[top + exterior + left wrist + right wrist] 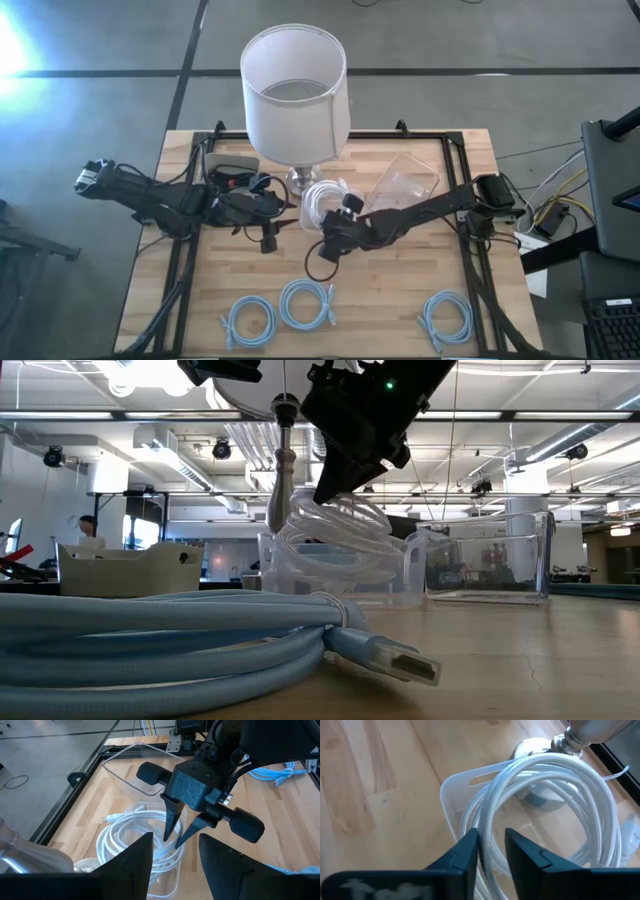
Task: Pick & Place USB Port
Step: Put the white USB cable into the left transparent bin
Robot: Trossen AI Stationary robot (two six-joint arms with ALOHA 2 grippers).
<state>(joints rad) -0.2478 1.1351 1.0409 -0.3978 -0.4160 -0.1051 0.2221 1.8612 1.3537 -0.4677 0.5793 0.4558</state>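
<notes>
The right tool [175, 832] is reaching down into the small clear bin [451, 800], its fingers opening to let go of a loop of the coiled white USB cable [555, 775] so it can be left there. The left tool [268, 238] is hovering released beside the bin.

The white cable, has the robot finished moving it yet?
Not yet. The white cable lies coiled in a clear tub, and the right hand is opening to let go of one loop of it. The left hand waits open nearby. Three blue cables lie untouched along the table's front.
</notes>
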